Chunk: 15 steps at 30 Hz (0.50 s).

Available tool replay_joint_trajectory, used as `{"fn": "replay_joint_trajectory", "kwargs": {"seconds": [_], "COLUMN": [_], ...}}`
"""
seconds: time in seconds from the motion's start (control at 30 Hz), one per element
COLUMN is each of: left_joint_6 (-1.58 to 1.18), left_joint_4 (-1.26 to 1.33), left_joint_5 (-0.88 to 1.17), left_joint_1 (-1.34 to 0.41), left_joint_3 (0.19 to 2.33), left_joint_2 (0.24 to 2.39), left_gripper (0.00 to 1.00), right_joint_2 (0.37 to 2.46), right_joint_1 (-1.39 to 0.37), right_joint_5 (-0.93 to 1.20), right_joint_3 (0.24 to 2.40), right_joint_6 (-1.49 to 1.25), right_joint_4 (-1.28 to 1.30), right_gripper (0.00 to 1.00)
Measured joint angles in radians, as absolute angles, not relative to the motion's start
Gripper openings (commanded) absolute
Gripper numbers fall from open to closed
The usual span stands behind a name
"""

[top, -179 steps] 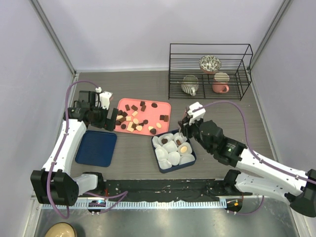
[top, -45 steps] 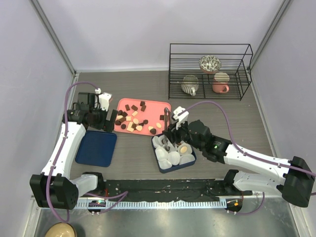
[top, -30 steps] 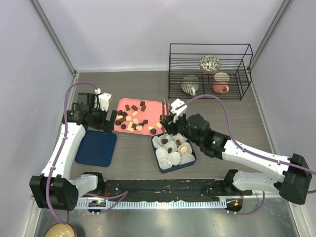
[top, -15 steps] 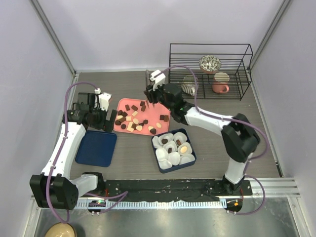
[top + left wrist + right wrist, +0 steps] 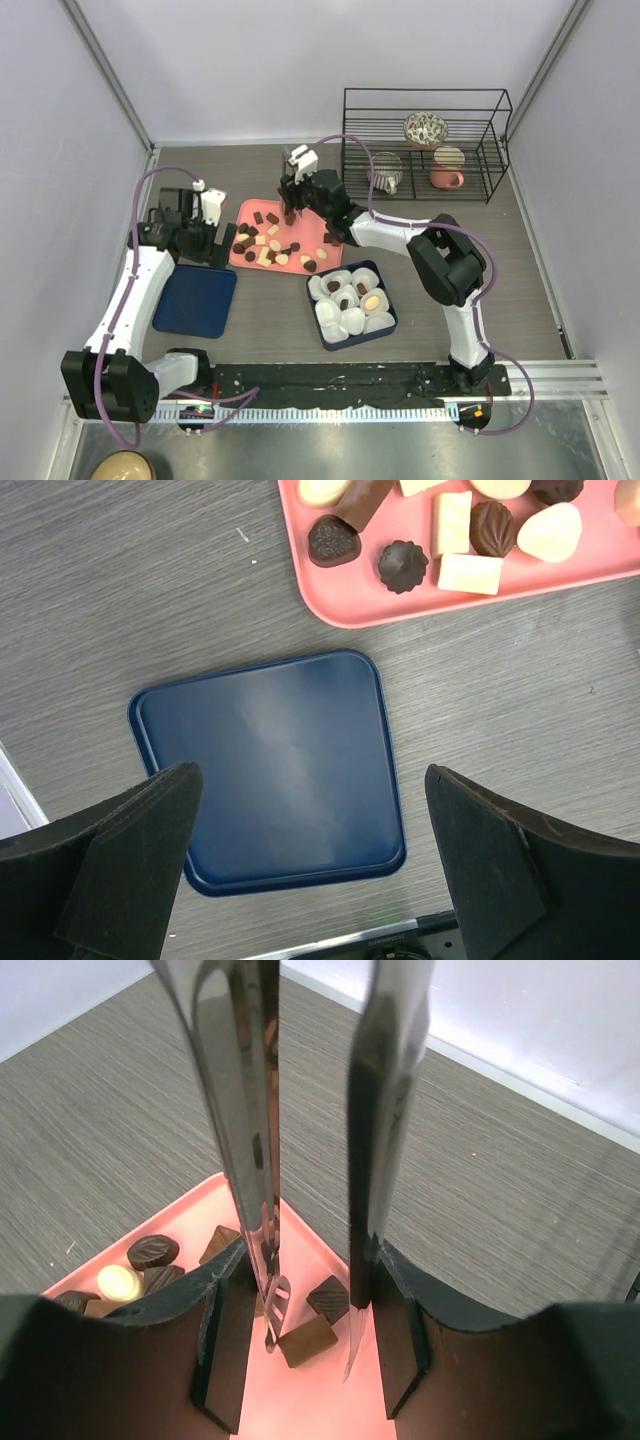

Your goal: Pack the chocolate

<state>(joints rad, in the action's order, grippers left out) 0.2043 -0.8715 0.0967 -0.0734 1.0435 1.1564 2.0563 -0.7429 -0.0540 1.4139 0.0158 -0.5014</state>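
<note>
Several chocolate pieces (image 5: 268,245), dark, mid-brown and cream, lie on a pink tray (image 5: 312,232). A navy box (image 5: 387,300) holds white paper cups, and a few cups hold a chocolate (image 5: 345,300). My right gripper (image 5: 291,200) is over the tray's far end, shut on metal tongs (image 5: 250,1160). The tong tips are apart, and a mid-brown block (image 5: 307,1341) lies on the tray (image 5: 290,1400) between and just below them. A dark square (image 5: 328,1297) lies beside it. My left gripper (image 5: 205,240) is open and empty. In the left wrist view it (image 5: 315,880) hangs above a navy lid (image 5: 265,770).
A black wire rack (image 5: 425,145) with bowls and mugs stands at the back right. The navy lid (image 5: 195,300) lies left of the box. The pink tray's near corner (image 5: 350,595) with several chocolates (image 5: 404,565) shows in the left wrist view.
My right arm left a dark chocolate in a cup in the box, then swung back and left to the far end of the pink tray. The left arm has barely moved.
</note>
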Motion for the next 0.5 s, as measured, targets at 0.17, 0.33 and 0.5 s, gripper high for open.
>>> {"fn": "replay_joint_trajectory", "kwargs": {"seconds": [0.17, 0.33, 0.5], "left_joint_6": [0.215, 0.218, 0.218], "left_joint_4": [-0.872, -0.872, -0.873], "left_joint_5": [0.094, 0.091, 0.089], "left_joint_1": [-0.073, -0.073, -0.073], "left_joint_3": [1.039, 1.039, 1.039], "left_joint_2": [1.156, 1.155, 1.147], "left_gripper": [1.0, 1.0, 1.0], "right_joint_2": [2.057, 2.057, 2.057], "right_joint_1": [-0.742, -0.742, -0.742], "right_joint_5": [-0.063, -0.084, -0.095], "right_joint_3": [1.408, 1.366, 1.338], "right_joint_6": [0.012, 0.007, 0.006], "right_joint_4": [-0.519, -0.543, -0.581], "right_gripper": [0.5, 0.48, 0.42]}}
